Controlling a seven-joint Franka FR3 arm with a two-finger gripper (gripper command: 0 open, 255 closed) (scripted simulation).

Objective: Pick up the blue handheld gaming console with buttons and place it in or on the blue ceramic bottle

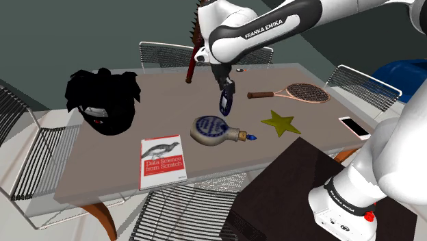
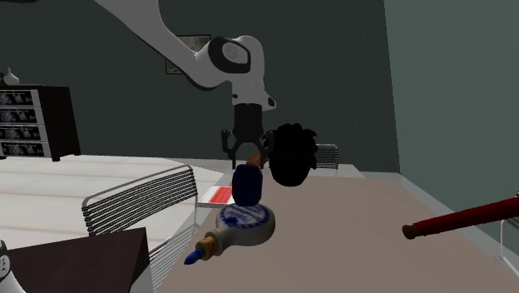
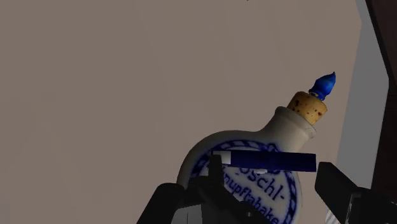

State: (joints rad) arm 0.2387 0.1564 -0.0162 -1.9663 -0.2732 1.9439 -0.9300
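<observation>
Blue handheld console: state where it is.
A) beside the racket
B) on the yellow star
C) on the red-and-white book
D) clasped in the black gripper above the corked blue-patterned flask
D: the black gripper clasps the blue handheld console over the round blue-patterned flask.

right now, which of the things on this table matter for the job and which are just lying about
Part of the job:
gripper
blue game console, clasped in the gripper above the bottle
corked bottle, blue and white, lying on its side

Just lying about:
book
black backpack
tennis racket
olive star
phone
bat
</observation>
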